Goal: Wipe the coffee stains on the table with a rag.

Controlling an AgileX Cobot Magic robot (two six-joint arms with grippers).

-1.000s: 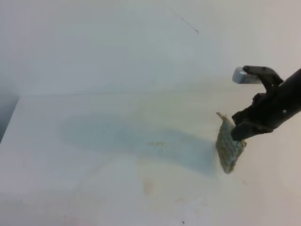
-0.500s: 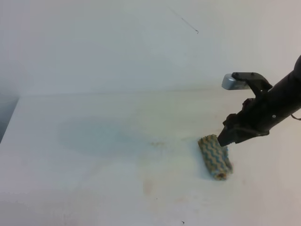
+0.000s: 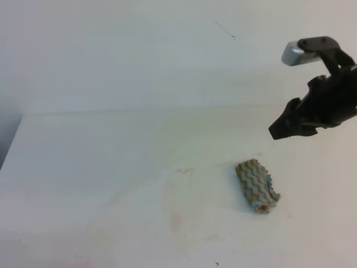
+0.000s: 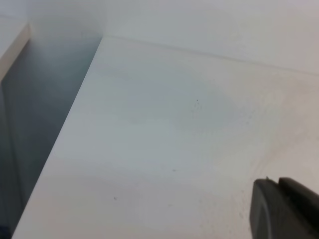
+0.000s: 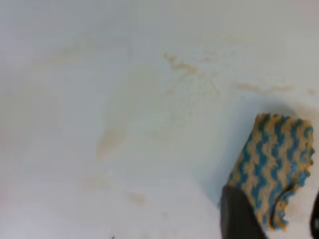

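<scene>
Wiping appears largely complete. No puddle is visible on the table (image 3: 83, 167); only the coffee stains (image 3: 176, 221) are left as faint pale-brown smears and specks toward the near edge, slightly right of centre. The right wrist view shows the same residue (image 5: 112, 139) as thin tan patches and scattered flecks.

The rag (image 3: 256, 185) lies flat on the table near the right edge, released and free of any contact. Its blue-and-tan zigzag weave (image 5: 271, 167) shows clearly in the right wrist view.

The right gripper (image 3: 290, 125) hangs above and beyond the rag, well apart from it. It grips nothing; the jaw gap cannot be judged reliably from these views.

The left gripper (image 4: 284, 209) shows only as a dark tip at the lower right of its own view. Its jaw state cannot be told.

Remaining work, as a judgement: a further pass over the faint smears, if full removal is required.
</scene>
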